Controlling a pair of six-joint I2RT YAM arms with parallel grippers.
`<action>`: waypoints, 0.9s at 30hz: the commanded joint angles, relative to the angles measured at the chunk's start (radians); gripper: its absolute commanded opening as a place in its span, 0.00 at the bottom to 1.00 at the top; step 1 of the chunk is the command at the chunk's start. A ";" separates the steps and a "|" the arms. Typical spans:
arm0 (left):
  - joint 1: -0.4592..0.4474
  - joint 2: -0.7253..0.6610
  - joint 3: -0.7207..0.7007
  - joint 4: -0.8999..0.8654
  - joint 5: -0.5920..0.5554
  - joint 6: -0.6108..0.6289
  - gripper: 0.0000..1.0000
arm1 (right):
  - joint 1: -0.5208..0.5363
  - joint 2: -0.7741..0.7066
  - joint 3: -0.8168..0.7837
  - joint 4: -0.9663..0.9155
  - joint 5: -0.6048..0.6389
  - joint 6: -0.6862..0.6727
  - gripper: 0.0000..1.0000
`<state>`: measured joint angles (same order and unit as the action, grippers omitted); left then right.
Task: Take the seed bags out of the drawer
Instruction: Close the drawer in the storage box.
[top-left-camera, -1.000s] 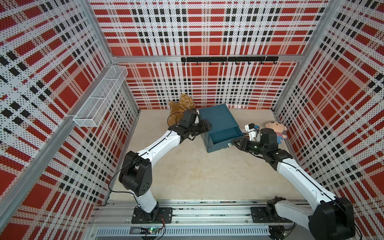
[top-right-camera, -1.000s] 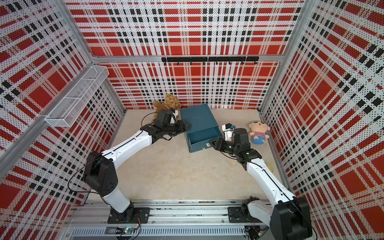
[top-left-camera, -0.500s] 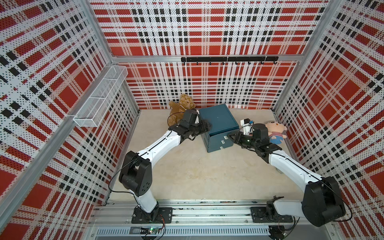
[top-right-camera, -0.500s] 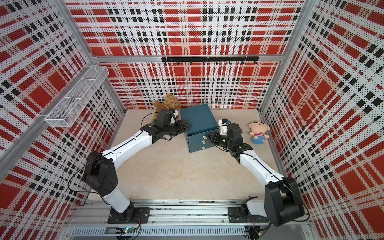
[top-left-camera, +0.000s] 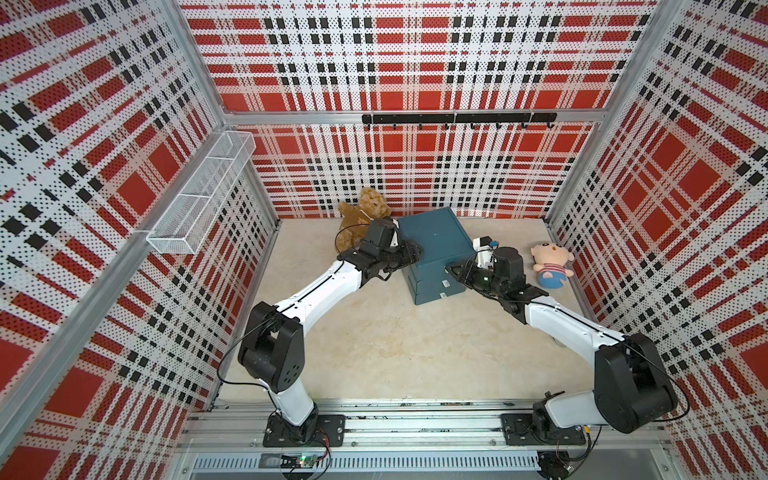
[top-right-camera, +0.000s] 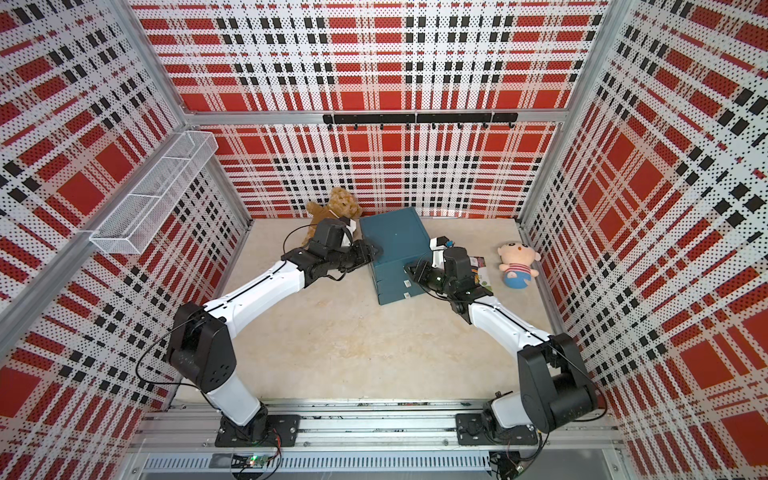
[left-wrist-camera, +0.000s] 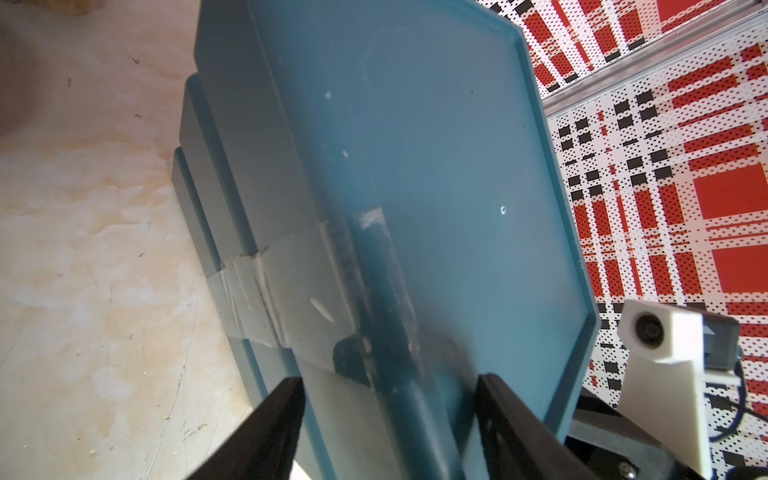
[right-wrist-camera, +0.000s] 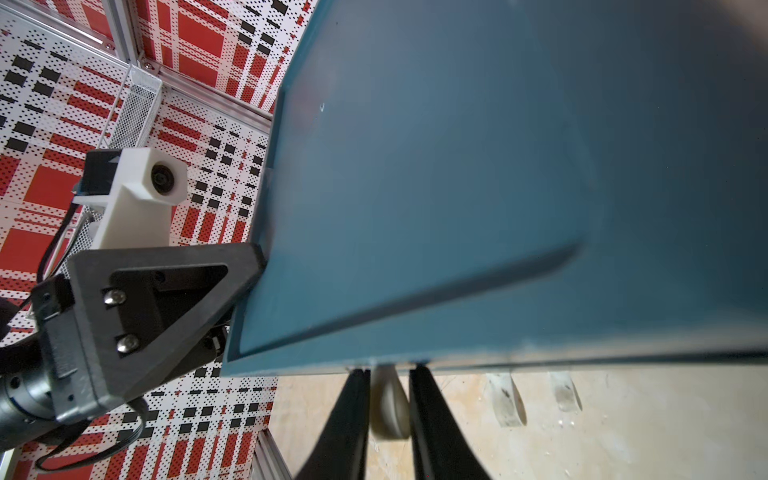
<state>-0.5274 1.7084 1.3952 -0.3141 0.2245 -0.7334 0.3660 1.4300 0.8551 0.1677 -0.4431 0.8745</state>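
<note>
A white wire basket (top-left-camera: 199, 195) hangs on the left wall. On the beige table (top-left-camera: 395, 340), at the far side, a brown teddy bear (top-left-camera: 365, 212) sits just left of a teal drawer cabinet (top-left-camera: 436, 237). The left gripper (top-left-camera: 413, 254) reaches in from the left at the cabinet's top left edge. In the left wrist view its two fingers straddle that edge, one on each side, so the claw is clamped on the cabinet. In both top views all the drawers in the near front face look pushed in, so nothing inside them can be seen. At that front face, the right gripper (top-left-camera: 452, 270) has its claw narrowed around a translucent pull tab (right-wrist-camera: 388, 409) on the top drawer, and the tab sits pinched between the fingers. Just right of that arm's wrist, in a top view, a seed bag (top-right-camera: 483, 274) lies flat on the table outside the cabinet, partly hidden by the arm. Farther right, near the right wall, lies a pink doll (top-left-camera: 550, 266) in a striped shirt.
</note>
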 joint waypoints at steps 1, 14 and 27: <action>-0.009 0.051 -0.021 -0.147 -0.035 0.013 0.70 | 0.016 0.033 0.029 0.065 0.024 0.011 0.24; -0.006 0.063 0.004 -0.147 -0.037 0.020 0.70 | 0.018 -0.103 -0.037 -0.049 0.040 -0.038 0.32; -0.015 0.076 0.012 -0.146 -0.030 0.020 0.70 | 0.017 -0.159 -0.292 0.101 0.027 0.165 0.48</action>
<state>-0.5282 1.7267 1.4235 -0.3260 0.2039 -0.7330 0.3771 1.2297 0.5907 0.1532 -0.3923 0.9436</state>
